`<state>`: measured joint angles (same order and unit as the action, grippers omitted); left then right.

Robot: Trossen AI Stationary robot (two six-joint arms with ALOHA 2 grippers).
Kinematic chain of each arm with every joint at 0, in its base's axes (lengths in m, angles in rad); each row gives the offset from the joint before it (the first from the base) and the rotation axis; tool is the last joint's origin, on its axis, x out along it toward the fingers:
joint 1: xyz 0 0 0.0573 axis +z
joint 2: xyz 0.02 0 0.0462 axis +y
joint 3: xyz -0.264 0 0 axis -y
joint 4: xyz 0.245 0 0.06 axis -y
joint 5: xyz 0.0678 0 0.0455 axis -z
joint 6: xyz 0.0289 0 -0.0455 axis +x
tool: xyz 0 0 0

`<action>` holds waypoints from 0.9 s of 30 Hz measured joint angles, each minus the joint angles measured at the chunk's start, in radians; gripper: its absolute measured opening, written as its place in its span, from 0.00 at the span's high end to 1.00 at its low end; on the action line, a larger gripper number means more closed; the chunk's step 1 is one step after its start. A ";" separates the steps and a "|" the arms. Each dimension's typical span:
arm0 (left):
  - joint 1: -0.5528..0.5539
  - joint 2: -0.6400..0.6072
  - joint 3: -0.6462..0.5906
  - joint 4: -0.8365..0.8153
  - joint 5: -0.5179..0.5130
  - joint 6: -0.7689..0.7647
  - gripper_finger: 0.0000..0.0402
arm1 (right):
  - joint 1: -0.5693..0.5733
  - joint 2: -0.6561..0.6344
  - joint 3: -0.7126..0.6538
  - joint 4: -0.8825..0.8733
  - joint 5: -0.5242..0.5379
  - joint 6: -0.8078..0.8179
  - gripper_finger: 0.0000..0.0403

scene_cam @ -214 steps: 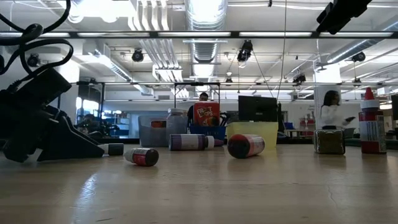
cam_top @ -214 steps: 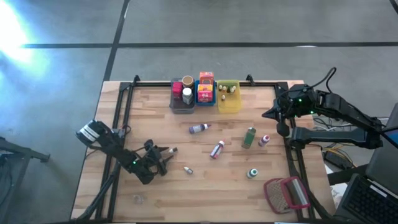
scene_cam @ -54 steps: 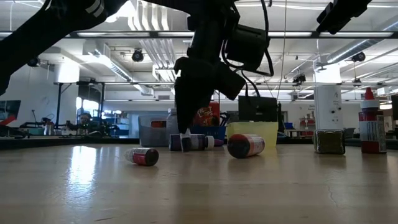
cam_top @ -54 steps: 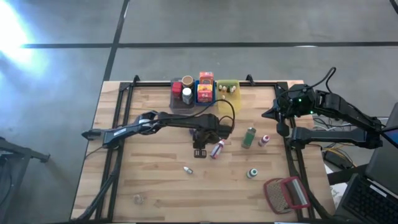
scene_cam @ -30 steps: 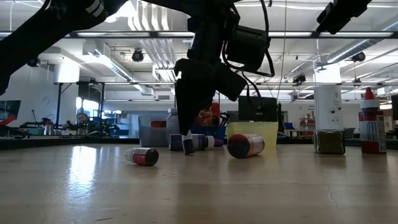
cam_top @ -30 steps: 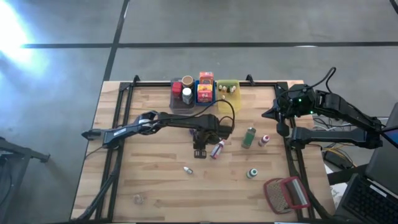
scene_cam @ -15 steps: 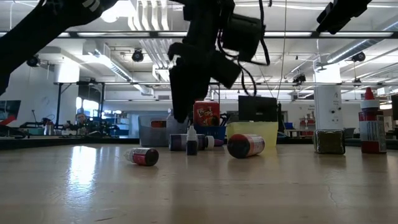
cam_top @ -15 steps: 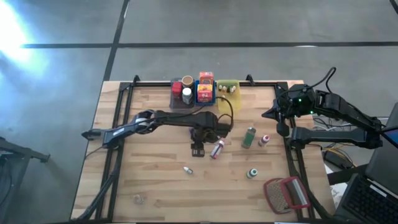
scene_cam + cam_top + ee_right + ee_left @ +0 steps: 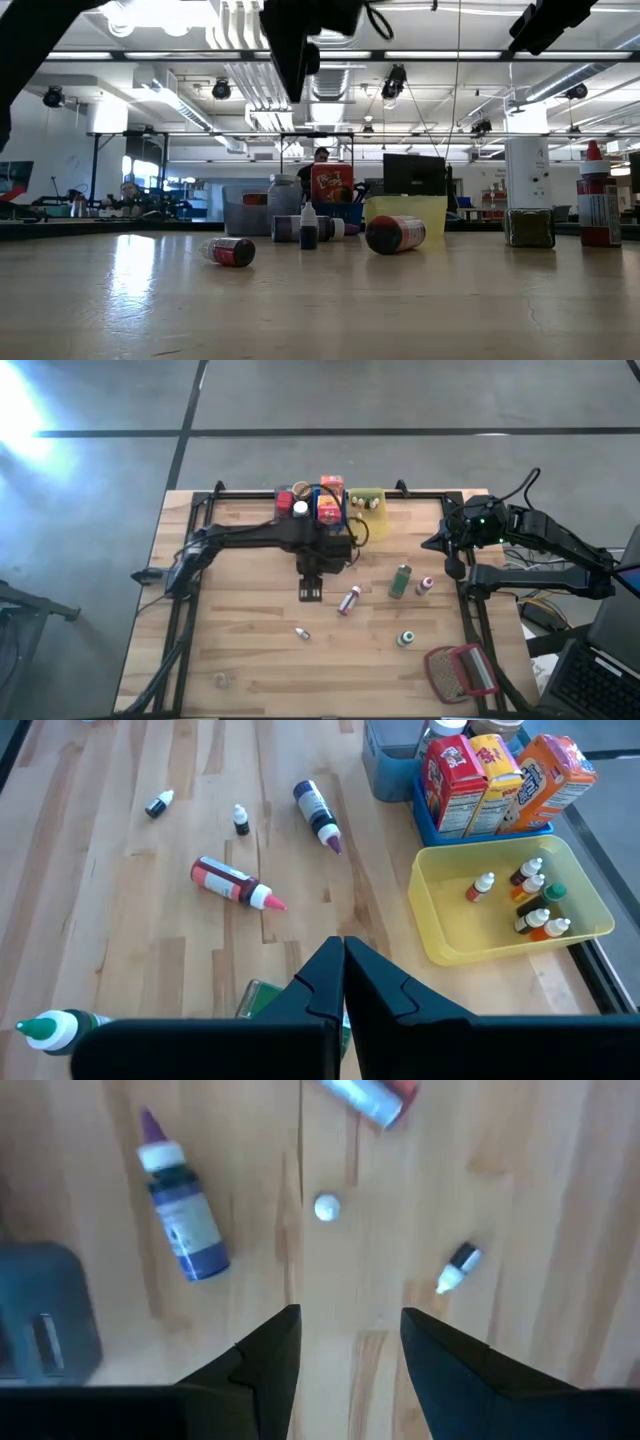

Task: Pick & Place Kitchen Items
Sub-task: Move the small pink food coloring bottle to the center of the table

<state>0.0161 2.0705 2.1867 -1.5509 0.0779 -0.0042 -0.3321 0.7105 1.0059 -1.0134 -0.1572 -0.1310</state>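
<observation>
1. Right wrist view gives us the best look into the bins: yellow bin [image 9: 590,925] holds approx. six tiny bottles, mostly white-capped; blue bin [image 9: 470,828] next to it holds a red-and-white box [image 9: 452,775], a yellow box [image 9: 497,770] and an orange box [image 9: 558,775], all upright; grey bin [image 9: 390,765] is beside the blue one, w/ a jar top just showing at the frame edge.
2. High view: same three bins sit in a row at the table's far edge, grey, blue, yellow. We see two jars in the grey bin [image 9: 283,503], partly covered by the left arm.
3. Left gripper [image 9: 350,1330] hangs above the table mid-area, just in front of the bins; fingers apart, nothing between them.
4. Left wrist view shows, on bare wood below the fingers: a purple-tip blue bottle [image 9: 185,1220] lying flat, a small white-cap bottle [image 9: 327,1207] standing upright seen from above, a black-and-white mini bottle [image 9: 457,1268] on its side.
5. Low view adds what top-down can't: small bottle [image 9: 308,228] stands upright; red-capped bottle [image 9: 396,234] and a dark mini bottle [image 9: 228,251] lie on their sides.
6. Only the high view shows the red-framed mesh object [image 9: 461,671] at the near right corner.
7. Right gripper [image 9: 342,960] waits at the table's right edge, fingers pressed together, empty.
</observation>
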 joint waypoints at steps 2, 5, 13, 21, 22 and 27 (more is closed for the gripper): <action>-0.003 -0.038 -0.003 0.028 0.000 -0.003 0.56 | 0.000 0.000 0.000 0.000 0.000 0.000 0.98; -0.010 -0.108 -0.045 0.128 0.000 0.016 0.55 | 0.000 0.000 0.000 0.000 0.000 0.000 0.98; -0.035 -0.371 -0.429 0.622 0.076 0.169 0.56 | 0.000 0.000 0.000 0.000 0.000 0.000 0.98; -0.034 -0.662 -0.963 1.098 0.150 0.161 0.56 | 0.000 0.000 0.000 0.000 0.000 0.000 0.98; -0.034 -0.697 -1.030 1.158 0.150 0.148 0.56 | 0.000 0.000 0.000 0.000 0.000 0.000 0.98; -0.034 -0.845 -1.365 1.508 0.177 0.128 0.56 | 0.000 0.000 0.000 0.000 0.000 0.000 0.98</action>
<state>-0.0177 1.2257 0.8222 -0.0428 0.2548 0.1242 -0.3321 0.7103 1.0059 -1.0134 -0.1570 -0.1312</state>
